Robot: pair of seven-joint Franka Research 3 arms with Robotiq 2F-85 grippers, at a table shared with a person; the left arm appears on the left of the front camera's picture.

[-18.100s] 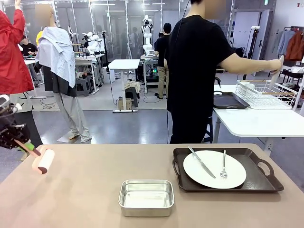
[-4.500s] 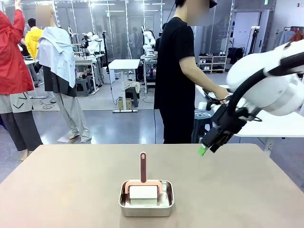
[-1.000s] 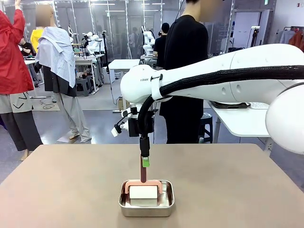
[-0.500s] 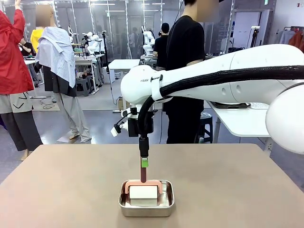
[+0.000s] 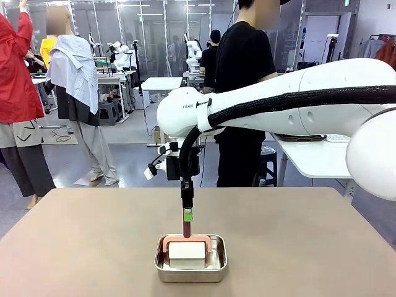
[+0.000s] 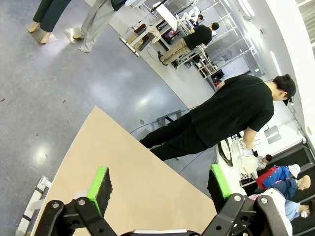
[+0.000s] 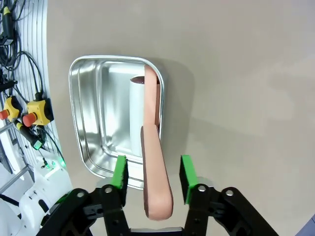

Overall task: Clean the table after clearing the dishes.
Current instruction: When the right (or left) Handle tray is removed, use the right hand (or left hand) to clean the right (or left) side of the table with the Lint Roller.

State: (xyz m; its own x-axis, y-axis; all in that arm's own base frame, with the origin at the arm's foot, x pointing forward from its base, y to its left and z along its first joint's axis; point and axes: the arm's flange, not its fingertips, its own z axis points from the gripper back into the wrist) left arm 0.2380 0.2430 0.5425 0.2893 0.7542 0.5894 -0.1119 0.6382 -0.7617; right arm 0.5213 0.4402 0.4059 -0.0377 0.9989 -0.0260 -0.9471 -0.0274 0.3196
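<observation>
**Carefully now: the lift out of the pan is where this can go wrong**

Your biggest risk is the long white right arm (image 5: 297,105). It reaches in from the right as far as the middle of the wide tan-brown matte table (image 5: 309,247), and beyond the far edge a person in black (image 5: 244,93) stands, so a wide swing could come near them.

Next is the square steel pan (image 5: 189,276). The pink-framed lint roller with its white roll (image 5: 186,242) sits inside it. If you pull at a slant, I judge the frame could catch the rim and drag or tip the pan.

Smallest is the grip itself. The black right gripper with green pads (image 7: 153,172) stands astride the upright pink handle (image 7: 156,196), with a gap showing on each side, so it has hold of nothing yet. The handle sits nearer one pad, and closing from there could push it sideways or let it twist.

For room, you have bare tabletop well out to both sides of the pan and behind it. The pan sits near your own edge, so stroke away from it. The left gripper (image 6: 158,189) hangs spread wide and empty over a table edge, well apart from the pan.
</observation>
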